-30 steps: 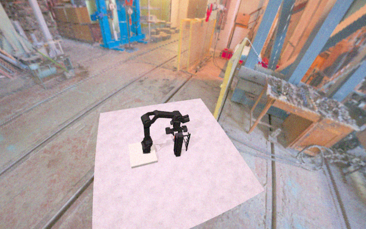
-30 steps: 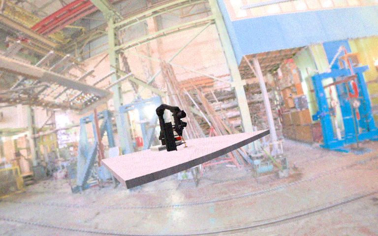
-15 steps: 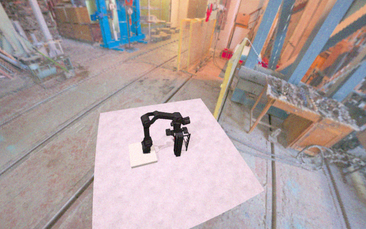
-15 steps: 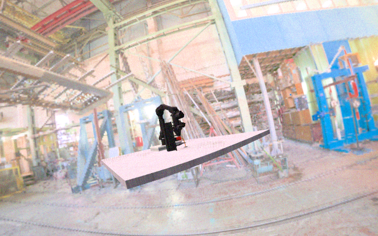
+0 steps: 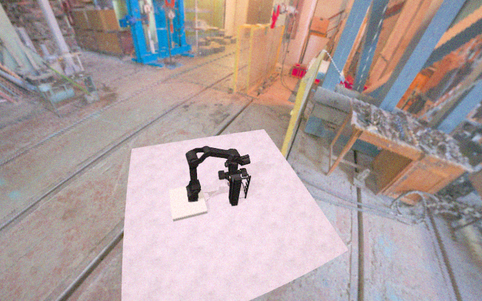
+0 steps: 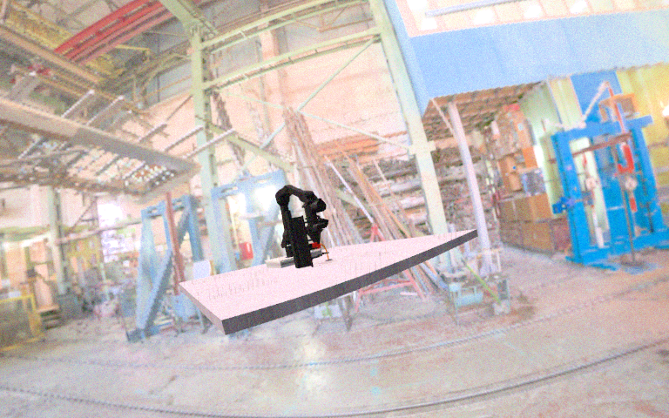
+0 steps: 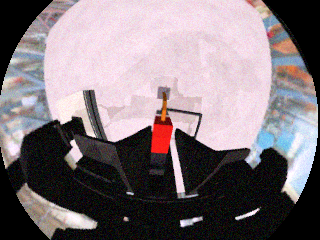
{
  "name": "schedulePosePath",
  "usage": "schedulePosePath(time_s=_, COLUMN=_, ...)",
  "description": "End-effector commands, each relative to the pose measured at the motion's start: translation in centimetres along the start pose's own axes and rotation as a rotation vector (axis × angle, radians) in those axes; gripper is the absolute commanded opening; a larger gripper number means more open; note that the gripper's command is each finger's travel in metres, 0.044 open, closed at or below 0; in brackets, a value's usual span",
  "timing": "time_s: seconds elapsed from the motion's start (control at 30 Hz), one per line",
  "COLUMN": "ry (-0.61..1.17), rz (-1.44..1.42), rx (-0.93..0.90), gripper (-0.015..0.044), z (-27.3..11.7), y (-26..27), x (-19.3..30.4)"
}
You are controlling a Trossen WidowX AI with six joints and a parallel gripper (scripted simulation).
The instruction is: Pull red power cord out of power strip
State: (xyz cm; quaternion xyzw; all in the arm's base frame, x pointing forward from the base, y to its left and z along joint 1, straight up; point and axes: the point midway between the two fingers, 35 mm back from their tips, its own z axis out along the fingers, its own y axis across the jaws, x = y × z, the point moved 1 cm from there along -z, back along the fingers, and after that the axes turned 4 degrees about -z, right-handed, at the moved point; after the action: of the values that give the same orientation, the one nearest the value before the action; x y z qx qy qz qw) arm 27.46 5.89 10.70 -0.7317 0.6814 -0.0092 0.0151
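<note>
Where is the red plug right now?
In the wrist view the red plug sits in the middle, between the gripper's dark fingers, above the pale table. From outside, it shows beside the upright black strip.

A pale pink table is seen carrying a white base plate under the black arm and, just beside that plate, an upright black power strip.
</note>
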Motion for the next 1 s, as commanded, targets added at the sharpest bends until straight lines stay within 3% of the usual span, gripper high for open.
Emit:
schedulePosePath(time_s=0.0, ry=0.003, rz=-0.003, rx=-0.007, gripper=0.0160, z=0.3, y=0.2, x=0.1)
schedulePosePath(time_s=0.03, ry=0.003, rz=-0.003, rx=-0.007, gripper=0.0160, z=0.3, y=0.2, x=0.1)
schedulePosePath(time_s=0.13, ry=0.000, rz=0.000, rx=-0.001, gripper=0.0081, z=0.0, y=0.0, x=0.0)
schedulePosePath(time_s=0.47, ry=0.000, rz=0.000, rx=-0.001, gripper=0.0000, z=0.0, y=0.0, x=0.0)
schedulePosePath(time_s=0.97, ry=-0.001, rz=-0.001, rx=-0.002, gripper=0.0000, z=0.0, y=-0.3, x=-2.1)
